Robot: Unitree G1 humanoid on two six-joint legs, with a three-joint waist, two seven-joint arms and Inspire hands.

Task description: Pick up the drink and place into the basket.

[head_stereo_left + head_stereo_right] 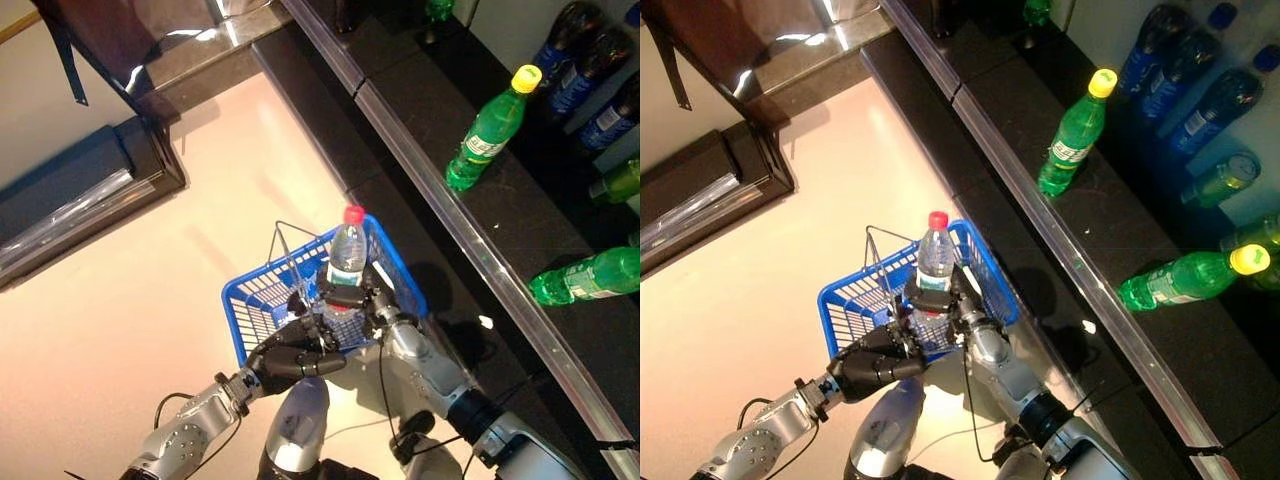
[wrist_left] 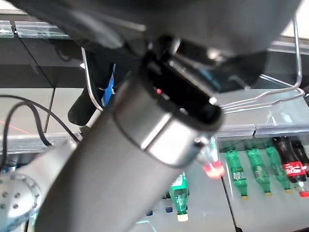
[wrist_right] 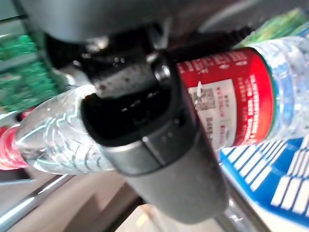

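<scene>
Dark left hand (image 1: pixel 292 362) nearest, curled round the thin wire handle (image 1: pixel 290 262) of the blue plastic mesh basket (image 1: pixel 262 296); right hand (image 1: pixel 352 297) clamped on the clear red-capped water bottle (image 1: pixel 347 250), upright over the basket's far side. Red label clearest in right wrist view.

printed Chinese text on the water bottle (image 3: pixel 227 96) red label
</scene>
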